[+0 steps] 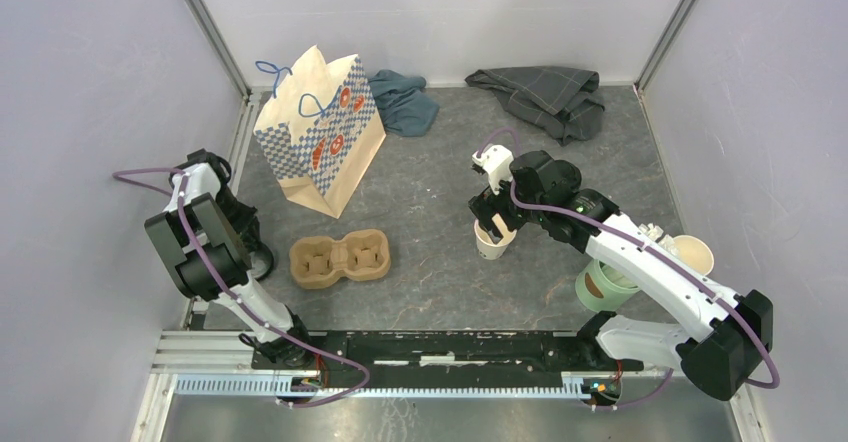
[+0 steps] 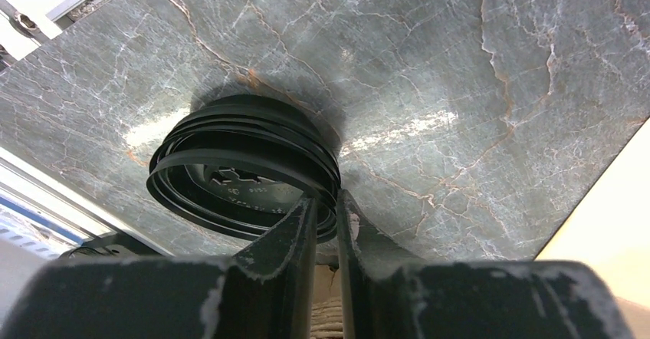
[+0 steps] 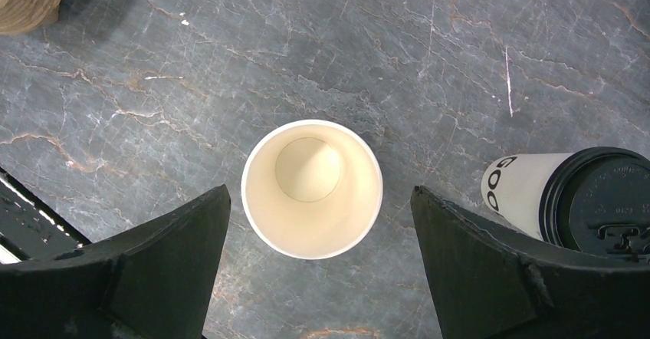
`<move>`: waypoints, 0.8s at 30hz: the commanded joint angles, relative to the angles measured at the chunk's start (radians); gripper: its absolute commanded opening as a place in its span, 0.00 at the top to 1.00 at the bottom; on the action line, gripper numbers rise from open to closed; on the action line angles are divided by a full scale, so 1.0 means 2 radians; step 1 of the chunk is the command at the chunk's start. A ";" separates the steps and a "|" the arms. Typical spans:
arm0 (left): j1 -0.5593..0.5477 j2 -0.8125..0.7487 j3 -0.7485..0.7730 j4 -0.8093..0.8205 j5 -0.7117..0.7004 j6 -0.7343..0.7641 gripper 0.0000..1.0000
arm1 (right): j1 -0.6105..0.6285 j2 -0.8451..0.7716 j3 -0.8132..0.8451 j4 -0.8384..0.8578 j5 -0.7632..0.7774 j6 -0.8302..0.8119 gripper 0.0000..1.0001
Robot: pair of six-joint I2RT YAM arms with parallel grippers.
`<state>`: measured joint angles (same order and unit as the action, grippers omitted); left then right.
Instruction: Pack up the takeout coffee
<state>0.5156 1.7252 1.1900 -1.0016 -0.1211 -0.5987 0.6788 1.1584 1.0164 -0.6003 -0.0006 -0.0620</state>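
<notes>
Black fingers of the right hand [image 3: 320, 191] are standing wide apart around the lidless white cup [image 3: 306, 228] on the grey desk [image 3: 429, 63], the takeout coffee [image 3: 571, 201] sitting just outside one finger, while the left hand [image 2: 328, 198] is narrowing at the stacked black lids [image 2: 230, 162], though I cannot tell whether it is gripping them.

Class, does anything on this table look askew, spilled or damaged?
The stack of black lids by the left pincer looks untidy: the rims sit offset and tilted rather than nested flush. A blue cloth and a grey cloth lie crumpled at the back. Nothing looks spilled or broken.
</notes>
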 commanded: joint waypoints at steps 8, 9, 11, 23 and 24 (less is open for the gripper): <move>0.003 -0.012 0.022 -0.015 -0.005 -0.023 0.94 | 0.002 -0.015 -0.001 0.013 0.009 -0.007 0.05; 0.003 -0.015 0.026 -0.020 -0.005 -0.024 0.95 | 0.004 -0.015 -0.001 0.013 0.009 -0.007 0.05; 0.003 -0.025 0.033 -0.030 -0.004 -0.026 0.97 | 0.005 -0.015 0.000 0.015 0.009 -0.006 0.05; 0.003 -0.124 0.050 -0.078 0.044 -0.051 0.98 | 0.032 -0.028 0.009 0.013 0.026 -0.009 0.04; 0.003 -0.137 0.050 -0.079 0.055 -0.054 0.98 | 0.038 -0.028 0.013 0.011 0.033 -0.008 0.04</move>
<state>0.5156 1.5551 1.2526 -1.1126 -0.0757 -0.6491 0.7223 1.1290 1.0164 -0.5999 0.0139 -0.0689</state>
